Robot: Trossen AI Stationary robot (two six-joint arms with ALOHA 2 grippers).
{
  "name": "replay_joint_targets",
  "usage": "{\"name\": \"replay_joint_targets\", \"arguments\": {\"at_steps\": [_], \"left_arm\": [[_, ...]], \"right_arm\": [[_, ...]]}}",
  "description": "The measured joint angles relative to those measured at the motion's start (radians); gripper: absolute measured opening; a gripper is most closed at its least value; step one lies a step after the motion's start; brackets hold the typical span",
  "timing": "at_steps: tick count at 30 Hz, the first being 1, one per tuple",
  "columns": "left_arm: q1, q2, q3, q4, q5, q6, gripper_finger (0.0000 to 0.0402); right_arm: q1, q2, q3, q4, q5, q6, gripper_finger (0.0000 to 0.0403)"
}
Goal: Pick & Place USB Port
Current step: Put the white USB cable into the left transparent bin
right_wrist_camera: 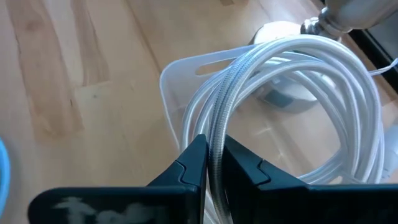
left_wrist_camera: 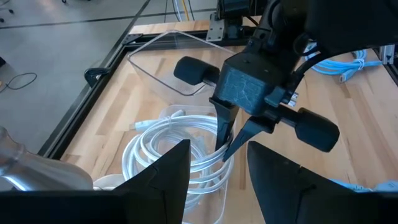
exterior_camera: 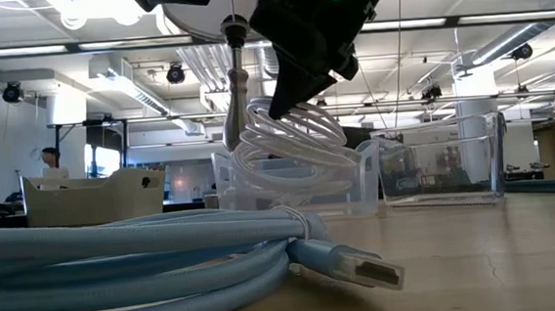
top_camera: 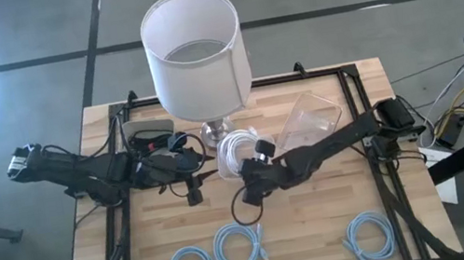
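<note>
From where I stand, coiled blue cables [exterior_camera: 138, 258] lie nearest on the wooden table [top_camera: 322, 219]. Past them, the right gripper [right_wrist_camera: 213, 163] has its fingers pinched on a strand of the white USB cable [right_wrist_camera: 292, 93], whose coil sits in a clear plastic container [right_wrist_camera: 180, 81] by the lamp's base [exterior_camera: 237, 90]. The left gripper [left_wrist_camera: 217, 180], fingers apart and empty, hangs just beside it. A second clear container [exterior_camera: 445, 163] stands farther back.

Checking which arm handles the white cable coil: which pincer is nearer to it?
Right. The right pincer is shut on a strand of the white cable coil over the clear container. The left pincer hovers open just beside it, not touching.
</note>
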Motion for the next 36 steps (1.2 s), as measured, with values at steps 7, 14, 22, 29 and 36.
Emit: {"name": "replay_joint_targets", "arguments": {"at_steps": [7, 14, 22, 29, 36], "left_arm": [[0.0, 0.0, 0.0, -0.003, 0.0, -0.016, 0.0163], [0.0, 0.0, 0.0, -0.004, 0.0, -0.017, 0.0163], [0.0, 0.0, 0.0, -0.005, 0.0, -0.018, 0.0163], [0.0, 0.0, 0.0, -0.005, 0.0, -0.018, 0.0163], [0.0, 0.0, 0.0, -0.005, 0.0, -0.018, 0.0163]], "right_arm": [[-0.008, 0.0, 0.0, 0.0, -0.012, -0.002, 0.0038], [-0.009, 0.0, -0.001, 0.0, -0.015, -0.003, 0.0038], [-0.009, 0.0, -0.001, 0.0, -0.015, 0.019, 0.0038], [-0.009, -0.001, -0.003, 0.0, 0.004, 0.029, 0.0039], [-0.007, -0.001, -0.005, -0.001, 0.027, 0.007, 0.0096]]}}
